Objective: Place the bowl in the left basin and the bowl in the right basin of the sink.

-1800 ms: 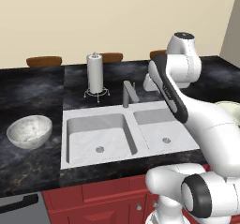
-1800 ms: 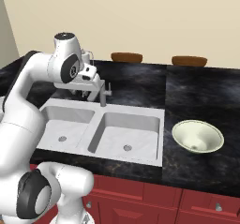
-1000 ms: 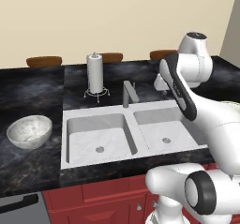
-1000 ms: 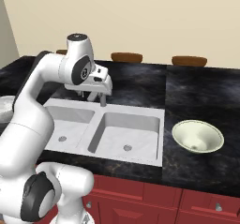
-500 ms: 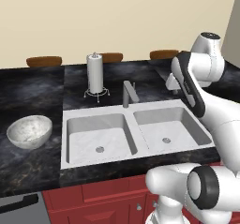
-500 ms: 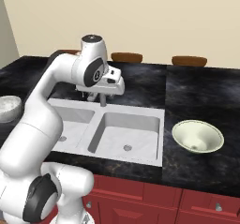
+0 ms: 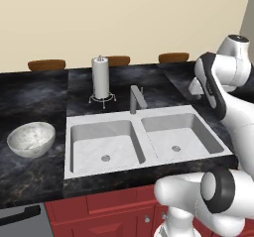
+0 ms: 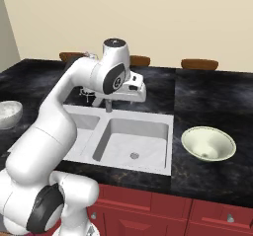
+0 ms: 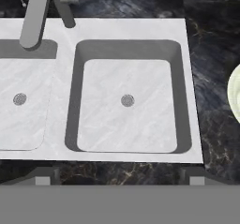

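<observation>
Left base view
- sink [image 7: 140, 122]: I see it mid-frame, faucet [image 7: 135, 98] behind the ridge.
- left basin [image 7: 101, 147]: bare, only its drain.
- right basin [image 7: 176, 138]: bare as well.
- grey marbled bowl [image 7: 30, 139]: on the dark counter [image 7: 30, 97] at the left edge, just beside the sink.
- paper towel holder [image 7: 100, 80]: upper middle, behind the sink.

Right base view
- cream bowl [image 8: 208, 143]: right of centre on the counter, just beside the sink's rim.
- grey marbled bowl: a sliver at the far left edge.
- gripper [image 8: 137, 98]: above the sink's back edge, centre frame, carrying nothing.

Hand view
- fingertips [image 9: 43, 179]: low corners, spread wide, nothing between them.
- right basin: centre frame, bare.
- cream bowl: a slice at the right edge.

Progress
- done: nothing placed, by my reading.
- left: both bowls; I judge the cream one the nearer pick.
</observation>
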Robot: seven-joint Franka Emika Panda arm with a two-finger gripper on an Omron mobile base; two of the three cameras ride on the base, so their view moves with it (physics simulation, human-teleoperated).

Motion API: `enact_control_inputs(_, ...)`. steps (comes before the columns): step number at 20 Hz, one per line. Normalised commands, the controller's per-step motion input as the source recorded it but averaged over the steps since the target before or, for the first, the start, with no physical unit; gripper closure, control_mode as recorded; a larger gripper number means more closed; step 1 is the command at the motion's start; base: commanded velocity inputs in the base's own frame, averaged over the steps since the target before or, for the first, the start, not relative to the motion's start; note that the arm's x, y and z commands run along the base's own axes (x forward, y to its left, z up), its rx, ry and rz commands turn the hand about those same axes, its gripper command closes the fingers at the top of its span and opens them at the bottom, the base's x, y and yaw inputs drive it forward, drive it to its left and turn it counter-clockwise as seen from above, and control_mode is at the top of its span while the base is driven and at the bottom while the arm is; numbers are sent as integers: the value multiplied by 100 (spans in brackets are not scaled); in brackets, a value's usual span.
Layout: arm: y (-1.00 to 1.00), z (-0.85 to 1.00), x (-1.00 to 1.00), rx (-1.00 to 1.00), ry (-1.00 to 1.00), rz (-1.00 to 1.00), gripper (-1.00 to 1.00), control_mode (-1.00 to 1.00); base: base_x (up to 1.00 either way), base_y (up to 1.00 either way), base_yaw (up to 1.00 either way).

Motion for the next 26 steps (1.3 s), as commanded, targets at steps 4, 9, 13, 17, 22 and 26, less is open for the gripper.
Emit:
enact_control_inputs(4,-48,-8,0,0,0,0,-100,-100,0,0,0)
enact_control_inputs(9,-48,-16,4,0,0,0,-100,-100,0,0,0)
enact_control_inputs(13,-38,-24,4,0,0,0,-100,-100,0,0,0)
enact_control_inputs(17,-31,-29,2,0,0,0,-100,-100,0,0,0)
enact_control_inputs(22,-29,-27,0,-1,0,0,-100,-100,0,0,0)
enact_control_inputs(26,-31,-24,6,-1,0,0,-100,-100,0,0,0)
